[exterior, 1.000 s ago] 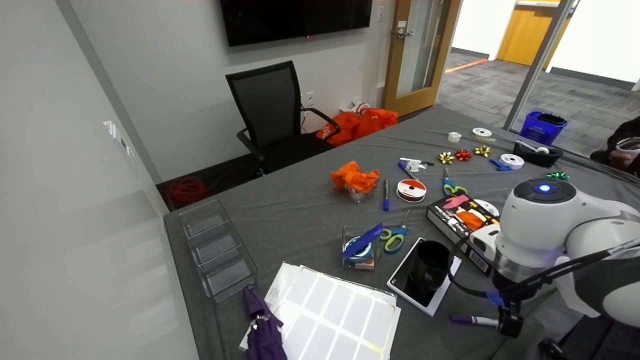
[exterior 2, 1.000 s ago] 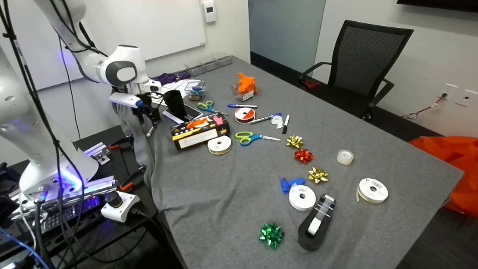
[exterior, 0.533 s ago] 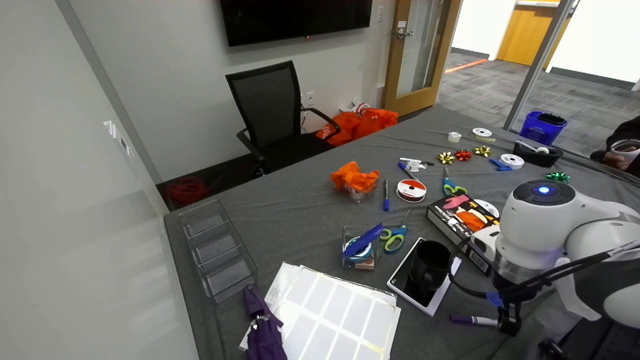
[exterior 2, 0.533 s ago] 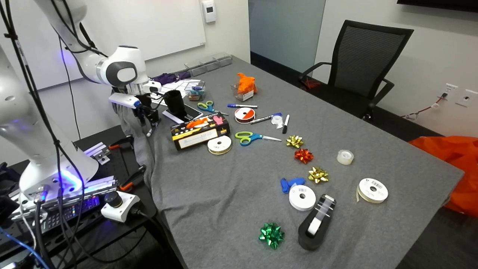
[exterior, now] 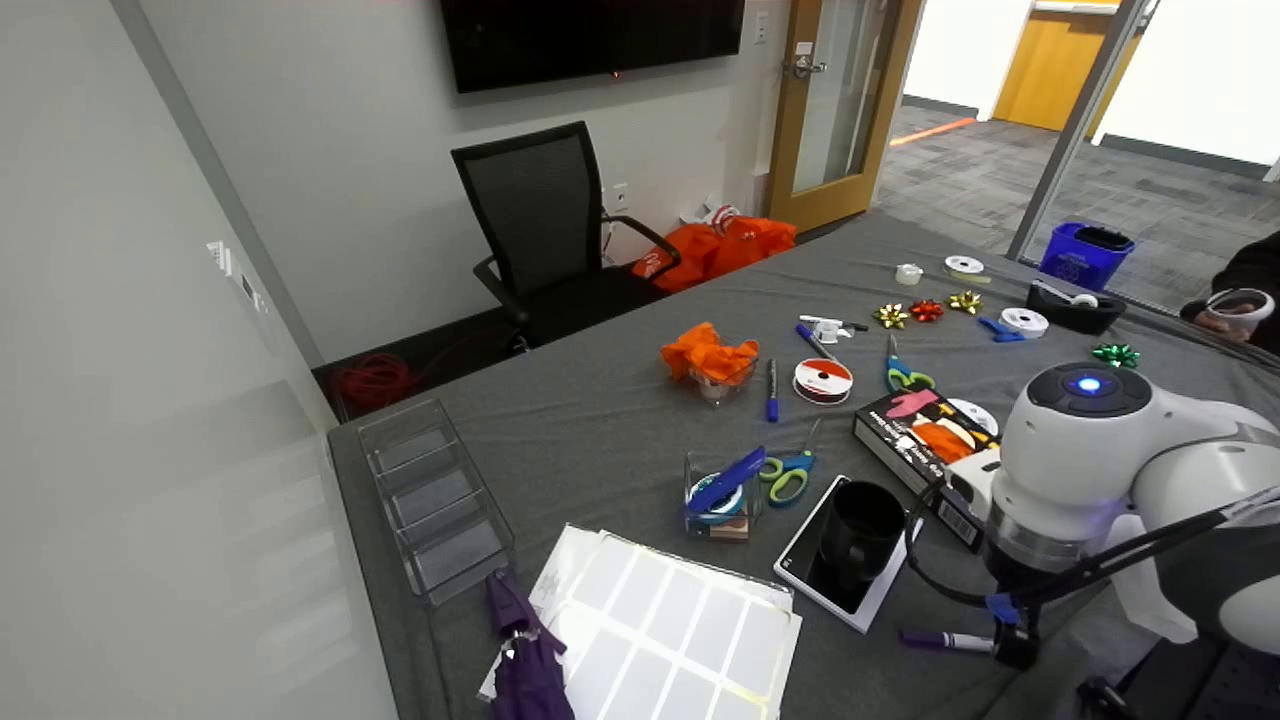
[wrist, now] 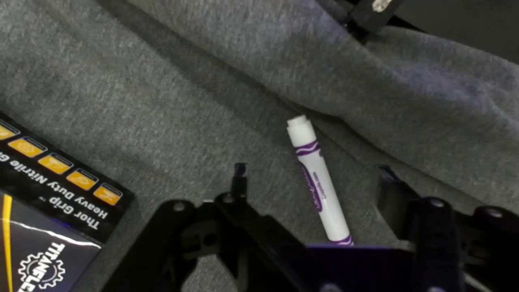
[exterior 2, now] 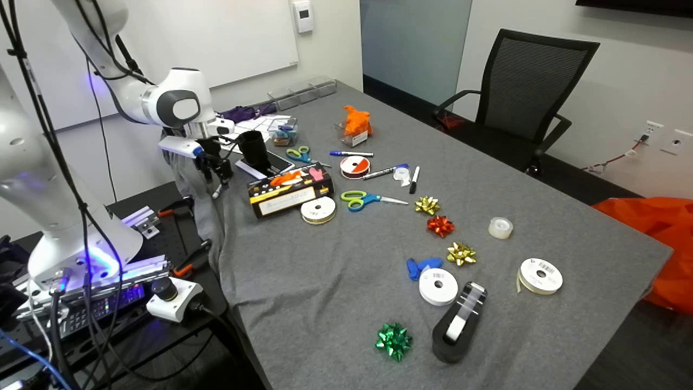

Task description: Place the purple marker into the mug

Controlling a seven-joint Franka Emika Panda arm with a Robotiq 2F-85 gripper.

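Over the grey tablecloth [wrist: 170, 117], I hold the gripper [wrist: 313, 173] wide, presumably to straddle the purple Crayola marker [wrist: 319, 182] crosswise, then pinch it.

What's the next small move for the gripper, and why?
Probably close the gripper gently: in the wrist view it's open, with the purple marker showing between its jaws, ungripped. Their height above the gray cloth is hard to judge.
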